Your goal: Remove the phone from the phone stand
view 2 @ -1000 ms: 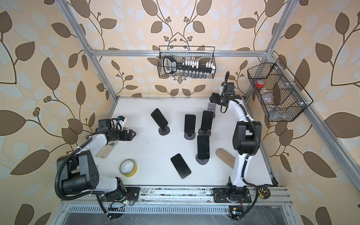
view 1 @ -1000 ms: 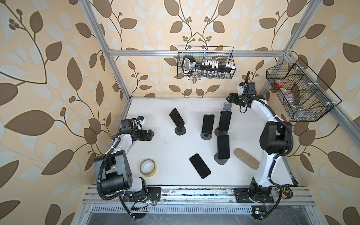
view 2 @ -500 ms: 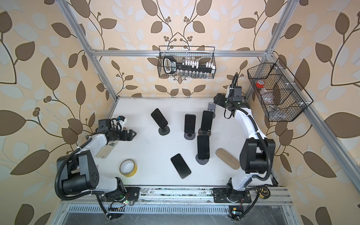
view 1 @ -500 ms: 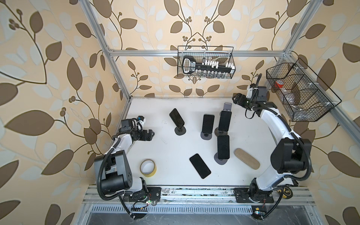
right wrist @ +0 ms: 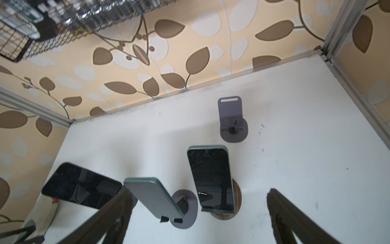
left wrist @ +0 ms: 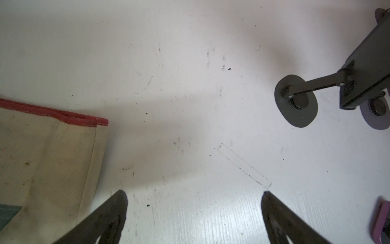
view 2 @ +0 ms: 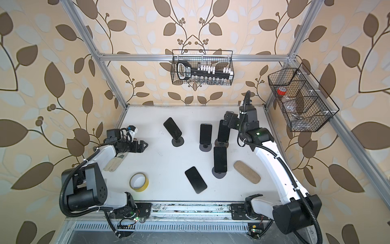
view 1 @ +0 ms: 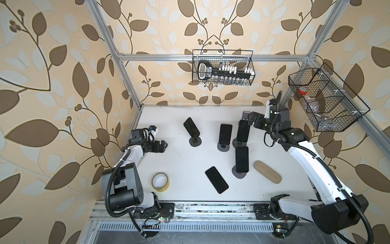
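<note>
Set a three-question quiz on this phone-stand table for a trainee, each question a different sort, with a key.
1. True or false: the grey metal phone stand nearest the back wall holds a phone.
2. What lies between the yellow tape roll and the oval wooden block? A flat black phone; B blue mug; C spoon.
3. Fill in: the fingers of the right gripper are ____.
Key: 1 false; 2 A; 3 open.

Right pincer near stand-mounted phone; flat phone on white table.
</note>
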Available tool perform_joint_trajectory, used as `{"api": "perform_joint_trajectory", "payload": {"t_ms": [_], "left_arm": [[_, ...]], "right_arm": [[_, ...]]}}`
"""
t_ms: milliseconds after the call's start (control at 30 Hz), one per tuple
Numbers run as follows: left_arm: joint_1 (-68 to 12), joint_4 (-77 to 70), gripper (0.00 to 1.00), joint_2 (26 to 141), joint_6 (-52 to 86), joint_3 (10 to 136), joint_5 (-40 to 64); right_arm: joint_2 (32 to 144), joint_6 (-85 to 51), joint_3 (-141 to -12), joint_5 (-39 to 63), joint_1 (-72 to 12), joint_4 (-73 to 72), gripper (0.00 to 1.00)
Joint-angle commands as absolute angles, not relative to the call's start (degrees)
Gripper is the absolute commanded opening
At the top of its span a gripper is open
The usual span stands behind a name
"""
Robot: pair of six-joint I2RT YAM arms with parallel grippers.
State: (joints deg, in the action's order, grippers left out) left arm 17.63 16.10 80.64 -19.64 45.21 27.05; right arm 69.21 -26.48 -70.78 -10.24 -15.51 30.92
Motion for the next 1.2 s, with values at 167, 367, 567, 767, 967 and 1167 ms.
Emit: {"api": "perform_joint_trajectory", "payload": {"t_ms": [167, 367, 567, 767, 967, 1167], "left_arm": [[17.61, 16.41, 0.99, 78.79, -21.58, 45.60, 29.26], [17.60, 16.73, 0.99, 78.82, -21.88, 45.64, 29.37], [17.65, 16.95, 0.99, 79.04, -21.71, 45.84, 29.09], [17.63, 17.16, 0.99, 79.52, -21.62, 46.14, 28.96], [17.58, 17.23, 0.99, 79.42, -21.64, 46.10, 29.00], [17.62, 17.21, 0.99, 79.58, -21.51, 46.23, 28.92]], "right_arm": [[68.90, -32.56, -67.47, -23.30, -26.13, 44.65, 1.00], [69.92, -32.69, -64.68, -18.56, -29.41, 45.11, 1.00], [72.08, -32.02, -63.69, -15.91, -29.84, 46.66, 1.00], [74.14, -33.91, -63.80, -16.31, -32.14, 46.74, 1.00], [77.43, -35.48, -65.19, -18.59, -32.87, 48.78, 1.00], [78.80, -37.16, -65.62, -20.51, -33.98, 50.18, 0.97]]}}
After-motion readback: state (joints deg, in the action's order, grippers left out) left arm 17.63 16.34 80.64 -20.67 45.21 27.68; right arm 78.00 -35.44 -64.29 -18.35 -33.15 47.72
